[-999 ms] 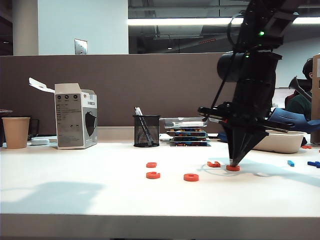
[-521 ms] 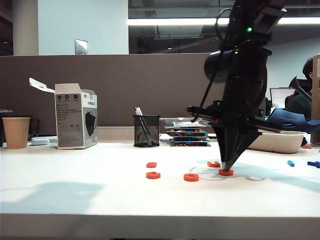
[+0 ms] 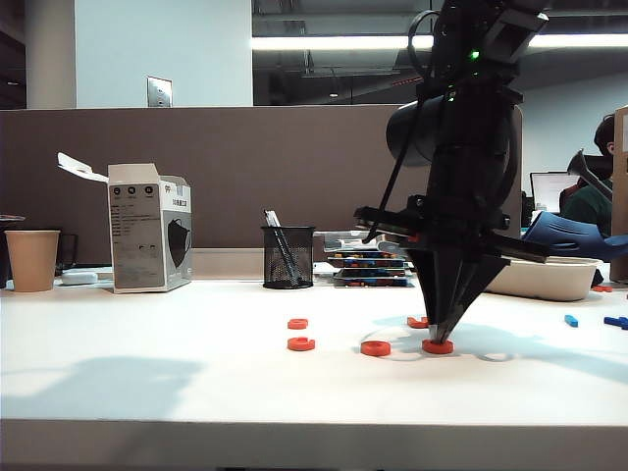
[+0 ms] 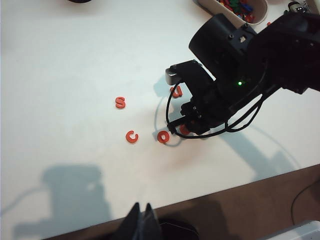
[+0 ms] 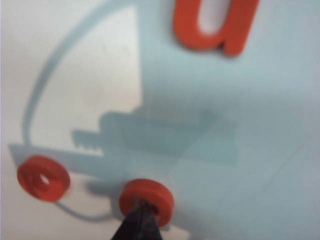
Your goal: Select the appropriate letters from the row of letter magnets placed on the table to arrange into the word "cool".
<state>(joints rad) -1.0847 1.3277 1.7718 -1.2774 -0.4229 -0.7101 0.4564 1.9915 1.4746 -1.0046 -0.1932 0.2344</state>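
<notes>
Exterior view: right hand (image 3: 438, 339), pressed together, tip in ring (image 3: 437, 346) beside another ring (image 3: 375, 347); left hand (image 4: 141, 215) shut

On the wide white matte table (image 3: 147, 378) lay flat orange-red plastic letter magnets: an S (image 4: 120, 102) farthest back, an open C (image 4: 131, 137) nearer the front edge, a closed ring (image 4: 163, 136) just beside it, and a second closed ring (image 5: 146, 200) close beyond, mostly hidden from above. A U-shaped piece (image 5: 215, 25) lay behind that ring, apart.
</notes>
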